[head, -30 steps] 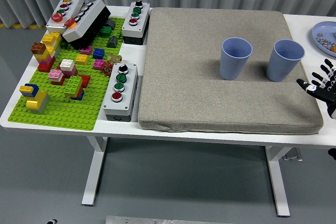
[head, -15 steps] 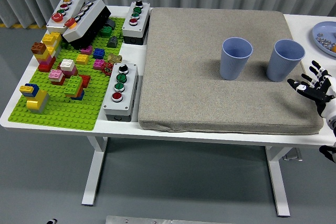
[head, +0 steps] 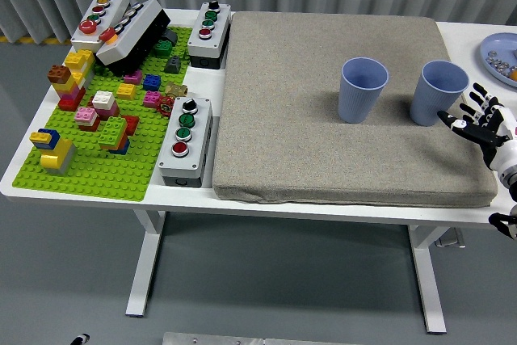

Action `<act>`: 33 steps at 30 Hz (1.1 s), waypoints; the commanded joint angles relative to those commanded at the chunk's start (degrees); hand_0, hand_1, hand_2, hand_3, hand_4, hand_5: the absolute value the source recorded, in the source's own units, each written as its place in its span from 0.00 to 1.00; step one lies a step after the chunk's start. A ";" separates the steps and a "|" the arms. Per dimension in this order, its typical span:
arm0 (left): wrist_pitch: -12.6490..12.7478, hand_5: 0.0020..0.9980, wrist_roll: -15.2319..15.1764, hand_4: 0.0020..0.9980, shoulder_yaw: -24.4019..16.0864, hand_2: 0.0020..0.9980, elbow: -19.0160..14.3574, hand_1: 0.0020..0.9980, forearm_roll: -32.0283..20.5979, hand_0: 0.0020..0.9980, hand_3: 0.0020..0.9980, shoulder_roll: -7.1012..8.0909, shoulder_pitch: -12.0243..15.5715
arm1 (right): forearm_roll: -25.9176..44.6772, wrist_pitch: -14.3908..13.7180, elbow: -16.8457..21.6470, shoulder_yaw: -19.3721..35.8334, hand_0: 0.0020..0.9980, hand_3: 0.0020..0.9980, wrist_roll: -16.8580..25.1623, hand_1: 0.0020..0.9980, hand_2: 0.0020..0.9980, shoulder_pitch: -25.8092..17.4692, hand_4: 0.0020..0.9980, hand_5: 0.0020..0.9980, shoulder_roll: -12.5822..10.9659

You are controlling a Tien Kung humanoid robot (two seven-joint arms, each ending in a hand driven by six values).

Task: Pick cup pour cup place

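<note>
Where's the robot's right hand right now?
In the head view the right hand is open at the right edge, over the grey mat, just right of the right cup.

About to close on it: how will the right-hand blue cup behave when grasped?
The right blue cup looks thin-walled and tapered, so it is probably light and may flex under a firm squeeze. Standing upright on the soft grey mat, narrow base down, it could tip if nudged. The right hand is open beside it.

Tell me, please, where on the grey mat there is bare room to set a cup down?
The grey mat is bare left of the left cup and along its near edge. It is crowded around the right cup, where the right hand reaches in.
</note>
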 joint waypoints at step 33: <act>-0.19 1.00 0.07 0.64 2.96 0.88 0.00 0.82 -1.00 0.83 0.82 0.18 -0.66 | 2.96 -0.13 -4.93 -1.67 1.00 0.94 1.81 0.89 0.98 3.28 0.88 0.37 1.71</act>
